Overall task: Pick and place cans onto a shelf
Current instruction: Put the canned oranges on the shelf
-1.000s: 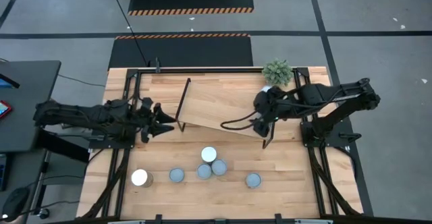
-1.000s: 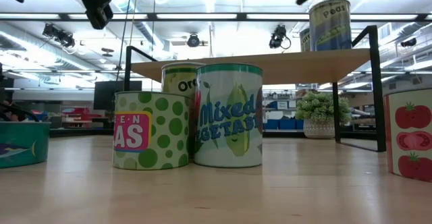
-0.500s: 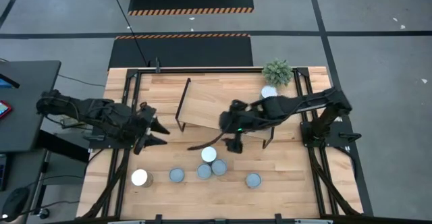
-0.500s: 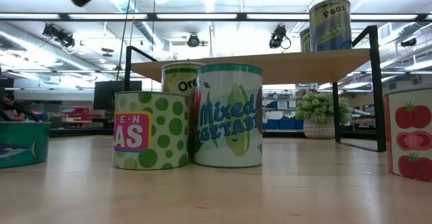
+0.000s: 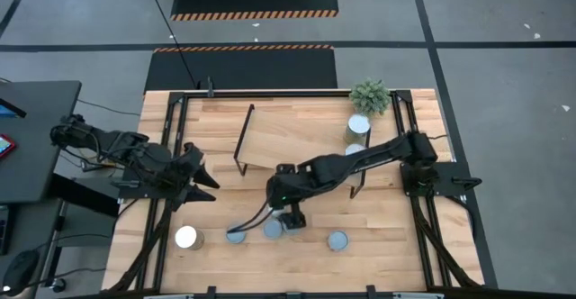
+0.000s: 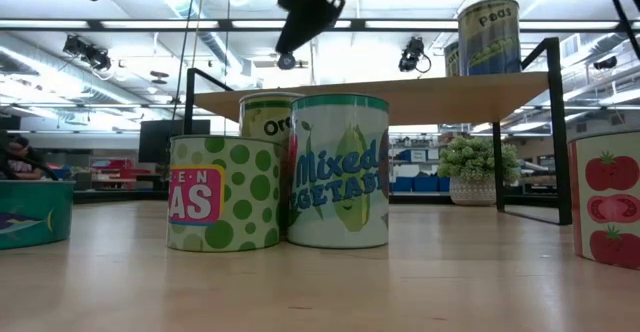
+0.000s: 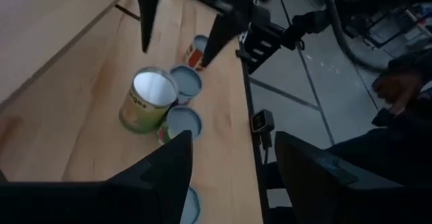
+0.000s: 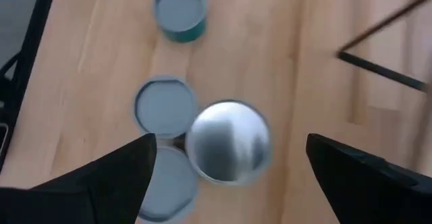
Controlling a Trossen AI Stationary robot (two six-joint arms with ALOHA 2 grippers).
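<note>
Several cans stand near the table's front edge: a silvery-topped one [image 8: 228, 142], grey-blue-topped ones [image 5: 236, 236] [image 5: 337, 240] and a white-topped one [image 5: 187, 237]. In the low view a dotted can [image 6: 222, 192] and a "Mixed" can [image 6: 338, 170] stand side by side. Two more cans [image 5: 359, 126] stand on the right end of the shelf [image 5: 288, 141]. My right gripper [image 5: 290, 213] hangs open above the cluster, with its fingers either side of the silvery-topped can and well over it. My left gripper [image 5: 203, 180] is open and empty, raised at the table's left.
A small potted plant [image 5: 370, 95] stands at the far right corner. The shelf's black frame legs [image 6: 553, 122] rise behind the cans. A tomato can [image 6: 605, 197] sits near the right edge and a low teal can [image 6: 30, 212] near the left.
My right gripper has swung from the shelf's right end toward the near edge and leftward. It has come down over the can cluster and rolled its wrist, staying open. My left gripper has drawn back toward the table's left and near side, tipping up. No can has moved.
</note>
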